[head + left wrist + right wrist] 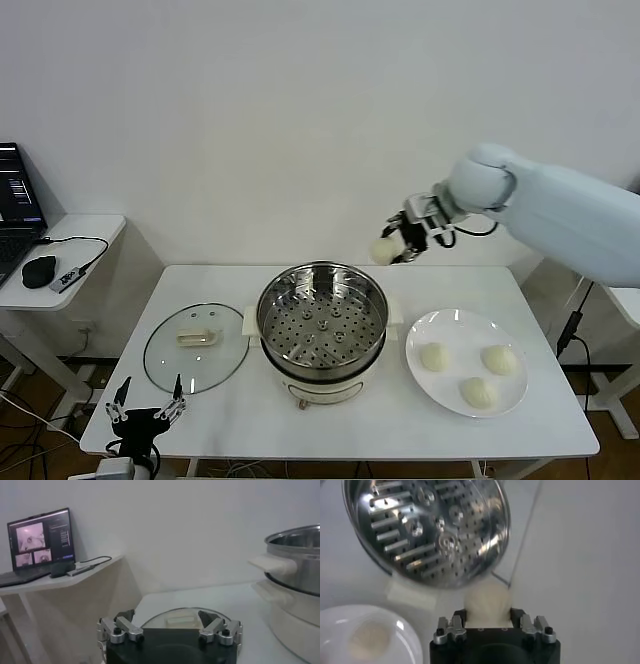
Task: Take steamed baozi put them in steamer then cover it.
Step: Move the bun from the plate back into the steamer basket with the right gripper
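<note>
Right gripper (392,249) above far right of steamer (322,320), jaws pinching bun (382,250). Three buns on plate (443,328), right. Lid (195,346) flat on worktop (400,420), left. Left gripper (146,407) parked near left, jaws spread.

Right arm raised, left arm parked

The right gripper (392,247) hangs above the tabletop's far edge, fingers clamped on a bun. The left gripper (147,411) rests at the near left corner, fingers (124,625) spread apart.

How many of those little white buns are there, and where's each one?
4. Three baozi sit on the white plate: one, one and one. The fourth is held in the right gripper, above the table behind the steamer. None look hidden.
</note>
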Tool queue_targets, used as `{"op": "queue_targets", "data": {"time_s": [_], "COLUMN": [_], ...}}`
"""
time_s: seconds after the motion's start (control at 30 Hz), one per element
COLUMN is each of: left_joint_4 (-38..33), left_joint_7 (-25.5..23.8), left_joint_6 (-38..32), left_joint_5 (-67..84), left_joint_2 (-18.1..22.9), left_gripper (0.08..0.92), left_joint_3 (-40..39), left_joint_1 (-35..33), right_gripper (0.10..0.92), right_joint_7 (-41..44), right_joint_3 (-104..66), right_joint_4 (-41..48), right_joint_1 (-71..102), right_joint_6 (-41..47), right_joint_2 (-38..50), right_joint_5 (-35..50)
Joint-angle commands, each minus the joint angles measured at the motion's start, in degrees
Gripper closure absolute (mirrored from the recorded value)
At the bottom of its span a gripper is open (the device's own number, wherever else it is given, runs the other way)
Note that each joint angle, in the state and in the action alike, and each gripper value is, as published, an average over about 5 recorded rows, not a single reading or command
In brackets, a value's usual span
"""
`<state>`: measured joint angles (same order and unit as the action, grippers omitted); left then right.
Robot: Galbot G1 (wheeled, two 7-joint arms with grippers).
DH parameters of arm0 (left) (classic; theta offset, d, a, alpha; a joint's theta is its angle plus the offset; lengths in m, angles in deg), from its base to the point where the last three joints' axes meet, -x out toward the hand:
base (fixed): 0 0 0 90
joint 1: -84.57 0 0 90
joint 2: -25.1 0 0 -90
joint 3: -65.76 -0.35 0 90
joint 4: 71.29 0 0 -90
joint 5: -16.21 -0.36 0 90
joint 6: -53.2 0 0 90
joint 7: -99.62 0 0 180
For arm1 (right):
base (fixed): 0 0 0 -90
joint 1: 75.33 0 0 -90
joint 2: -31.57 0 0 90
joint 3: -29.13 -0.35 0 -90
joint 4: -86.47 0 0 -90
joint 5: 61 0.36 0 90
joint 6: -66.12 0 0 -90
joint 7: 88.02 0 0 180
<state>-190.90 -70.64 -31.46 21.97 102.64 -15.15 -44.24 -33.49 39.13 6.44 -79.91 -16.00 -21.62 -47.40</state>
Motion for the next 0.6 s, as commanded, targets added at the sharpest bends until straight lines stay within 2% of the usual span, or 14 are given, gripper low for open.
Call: {"op": "queue_targets", "data": {"time_s": [0.03, 0.23, 0.6], "left_joint_4": [-0.03, 0.12, 0.45], "left_joint_7": [-0.02, -0.08, -0.18], "left_joint_6": [0.03, 0.15, 0.31], "left_joint_5": [0.1, 0.2, 0.26], "left_joint_2": [0.04, 0.34, 0.82], "left_gripper": [0.177, 0.177, 0.177], "left_joint_3": [0.35, 0.99, 1.29], "left_joint_1": [0.02, 0.2, 0.75], "right_gripper": [0.519, 0.516, 0.524], "right_joint_7": [-0.85, -1.84, -4.68], "right_joint_3": [4.03, 6.15, 9.69], "right_joint_4": [-0.8, 3.59, 11.73], "right_joint_1": [-1.88, 0.27, 3.94], "right_joint_6": [-0.61, -5.15, -19.64], "right_joint_2": [-7.71, -13.27, -19.45], "right_joint_5": [2.61, -1.22, -15.99]}}
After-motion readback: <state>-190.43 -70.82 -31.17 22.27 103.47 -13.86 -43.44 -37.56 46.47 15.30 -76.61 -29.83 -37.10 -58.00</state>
